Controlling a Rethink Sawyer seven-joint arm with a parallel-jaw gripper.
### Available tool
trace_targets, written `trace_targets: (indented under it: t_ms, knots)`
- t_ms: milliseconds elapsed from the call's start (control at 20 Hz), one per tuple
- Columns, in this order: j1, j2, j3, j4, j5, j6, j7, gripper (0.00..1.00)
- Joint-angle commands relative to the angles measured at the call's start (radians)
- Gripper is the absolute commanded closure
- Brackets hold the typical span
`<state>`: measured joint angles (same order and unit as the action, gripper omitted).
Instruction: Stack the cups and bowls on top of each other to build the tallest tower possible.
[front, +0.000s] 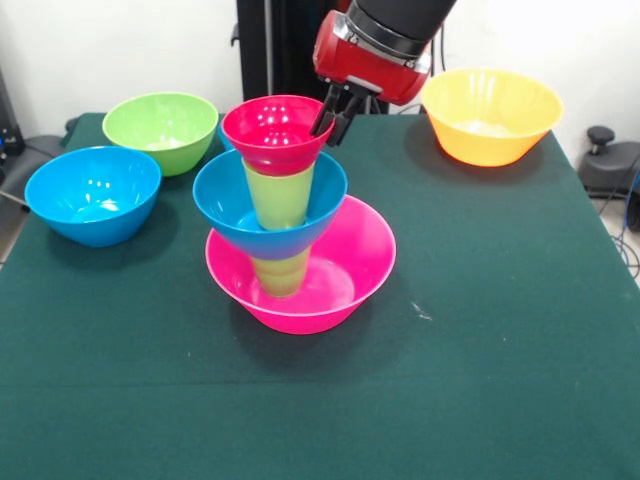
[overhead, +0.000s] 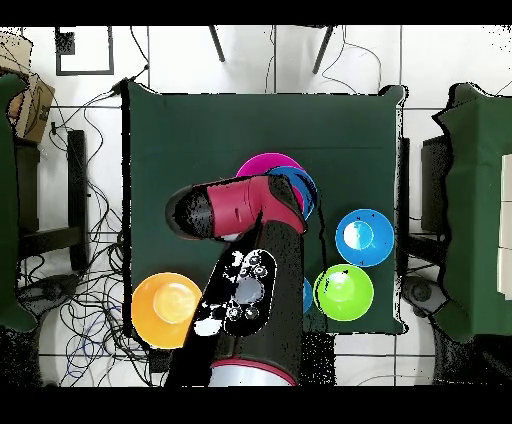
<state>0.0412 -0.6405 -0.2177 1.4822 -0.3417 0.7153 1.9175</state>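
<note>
My gripper (front: 332, 118) fingers pinching rim of small glossy red plastic bowl (front: 277, 131), frame centre-top, capping tower (front: 290, 215). Light, stiff, slippery; rim looking best hold.

Tower (front: 290, 215) blocks mid-table; bare cloth (front: 480, 330) lies open beside it.

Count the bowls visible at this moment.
6: pink bowl, blue bowl and red bowl in the tower; loose blue bowl, green bowl, orange bowl. Another blue piece behind the tower may be a seventh.
</note>
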Motion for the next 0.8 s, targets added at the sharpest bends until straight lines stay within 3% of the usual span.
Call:
trace_targets:
  t_ms: [50, 800]
  knots:
    - [-0.012, 0.037, 0.105, -0.051, -0.055, 0.031, -0.080, 1.00]
    - [-0.026, 0.050, 0.118, -0.060, -0.055, 0.027, -0.097, 1.00]
